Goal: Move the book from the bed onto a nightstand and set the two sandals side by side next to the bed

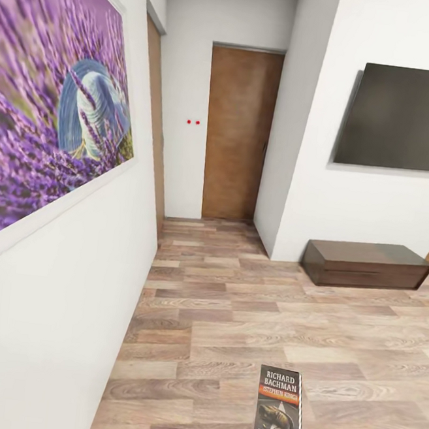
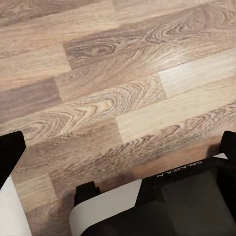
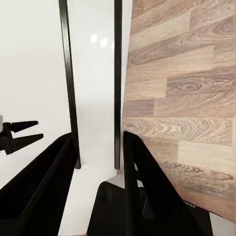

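Between right pincer (image 3: 98,152) fingers | book (image 1: 279,411) clamped upright | left pincer (image 2: 118,162) wide

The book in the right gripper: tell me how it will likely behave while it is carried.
The book looks like a thick hardback, so it is probably fairly heavy and unlikely to flex. In the right wrist view the jaws grip its two dark covers near one end, so the free length could swing. Its glossy cover might slip.
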Controlling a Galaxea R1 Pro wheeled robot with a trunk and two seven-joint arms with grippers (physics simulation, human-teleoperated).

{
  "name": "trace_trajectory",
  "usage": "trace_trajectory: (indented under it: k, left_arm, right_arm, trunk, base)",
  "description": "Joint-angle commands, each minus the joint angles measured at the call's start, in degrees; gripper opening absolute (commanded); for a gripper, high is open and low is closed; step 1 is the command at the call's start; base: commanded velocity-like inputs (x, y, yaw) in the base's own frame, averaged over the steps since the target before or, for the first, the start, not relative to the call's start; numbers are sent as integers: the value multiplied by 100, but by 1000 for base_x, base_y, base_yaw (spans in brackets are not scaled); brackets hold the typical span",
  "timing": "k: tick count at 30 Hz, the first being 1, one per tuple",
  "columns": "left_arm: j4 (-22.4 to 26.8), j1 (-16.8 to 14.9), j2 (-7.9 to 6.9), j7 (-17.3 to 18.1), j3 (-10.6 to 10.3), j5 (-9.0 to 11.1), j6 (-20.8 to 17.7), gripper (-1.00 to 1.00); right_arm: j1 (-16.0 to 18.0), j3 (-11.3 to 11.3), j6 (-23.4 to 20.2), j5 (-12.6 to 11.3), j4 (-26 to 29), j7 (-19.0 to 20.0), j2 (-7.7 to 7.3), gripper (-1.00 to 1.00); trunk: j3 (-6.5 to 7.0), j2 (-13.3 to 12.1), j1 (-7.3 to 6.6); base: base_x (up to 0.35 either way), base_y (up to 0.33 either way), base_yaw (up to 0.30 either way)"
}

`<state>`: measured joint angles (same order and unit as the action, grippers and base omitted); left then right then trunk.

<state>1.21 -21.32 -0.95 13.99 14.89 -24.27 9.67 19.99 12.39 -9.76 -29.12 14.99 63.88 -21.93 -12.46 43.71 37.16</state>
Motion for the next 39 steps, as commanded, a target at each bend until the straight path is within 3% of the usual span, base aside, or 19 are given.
trace_trajectory:
  k: [1, 39]
  left_arm:
    - [-4, -4, -1, 17, 49, -52, 17, 100]
    - [-4, -4, -1, 17, 49, -52, 17, 100]
  right_arm:
    - [4, 27, -61, -67, 4, 10, -4, -100]
    - [4, 27, -61, -67, 4, 10, -5, -100]
  trunk:
    - [-8, 6, 4]
    - [-8, 6, 4]
  base:
    - [332, 0, -4]
    - [332, 0, -11]
